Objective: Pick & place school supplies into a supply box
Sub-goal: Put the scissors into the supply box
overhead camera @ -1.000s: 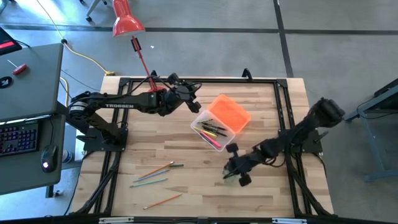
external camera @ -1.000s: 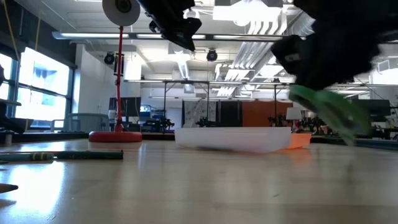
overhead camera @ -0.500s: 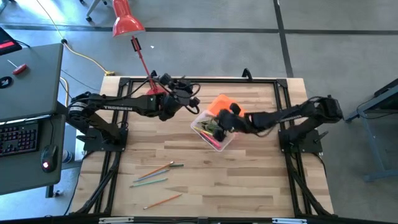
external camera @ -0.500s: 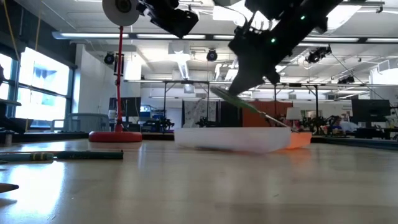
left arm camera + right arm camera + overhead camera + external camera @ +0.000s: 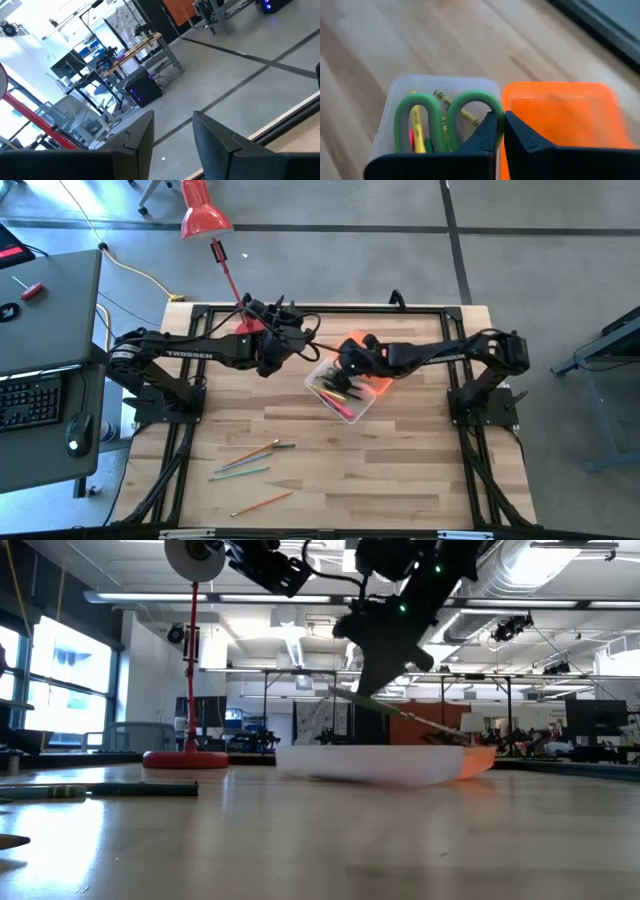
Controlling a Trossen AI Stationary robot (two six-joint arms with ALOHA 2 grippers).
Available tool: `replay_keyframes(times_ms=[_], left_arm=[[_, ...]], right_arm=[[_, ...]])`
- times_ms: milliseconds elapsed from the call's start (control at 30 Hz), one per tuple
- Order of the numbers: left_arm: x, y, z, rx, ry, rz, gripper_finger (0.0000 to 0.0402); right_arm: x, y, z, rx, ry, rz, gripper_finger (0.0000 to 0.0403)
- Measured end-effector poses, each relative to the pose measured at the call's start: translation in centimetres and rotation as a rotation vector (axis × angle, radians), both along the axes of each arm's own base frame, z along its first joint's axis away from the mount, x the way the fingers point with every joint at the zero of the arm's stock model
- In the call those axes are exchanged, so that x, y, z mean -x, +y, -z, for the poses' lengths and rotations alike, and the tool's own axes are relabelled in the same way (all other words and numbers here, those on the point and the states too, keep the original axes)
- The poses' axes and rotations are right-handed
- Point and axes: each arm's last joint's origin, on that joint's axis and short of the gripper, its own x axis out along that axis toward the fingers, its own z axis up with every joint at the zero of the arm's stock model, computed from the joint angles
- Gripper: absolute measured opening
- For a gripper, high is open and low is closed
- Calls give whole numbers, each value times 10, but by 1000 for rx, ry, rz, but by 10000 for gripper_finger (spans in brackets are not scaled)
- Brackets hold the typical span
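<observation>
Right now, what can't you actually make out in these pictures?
- Scissors: blades hidden behind the right hand in its wrist view.
- Box contents: low view shows only its side wall.
- Loose pencils on the table: too small from above to count surely.
- Lid: cut off by the picture's edge.

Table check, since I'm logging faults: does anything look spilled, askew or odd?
Nothing looks damaged. Several loose pencils lie scattered on the table, outside the supply box. The right gripper holds green-handled scissors over that box.

Green-handled scissors (image 5: 447, 117), bright orange lid (image 5: 560, 115), clear box (image 5: 395, 100), red lamp (image 5: 205, 215).
</observation>
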Motion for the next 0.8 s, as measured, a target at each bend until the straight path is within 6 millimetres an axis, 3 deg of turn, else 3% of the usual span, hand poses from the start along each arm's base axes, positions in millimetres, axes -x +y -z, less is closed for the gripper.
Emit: replay_keyframes(times_ms=[100, 233, 600, 800], left_arm=[[0, 0, 0, 0, 0, -1, 166], [0, 0, 0, -2, 0, -4, 166], [1, 0, 0, -22, 2, -44, 166], [1, 0, 0, -21, 5, -42, 166]], right_arm=[[-4, 4, -12, -1, -36, 37, 1], [-10, 11, -11, -32, -137, 58, 1], [-26, 13, 42, -138, -97, 126, 0], [-29, 12, 55, -149, -65, 121, 17]])
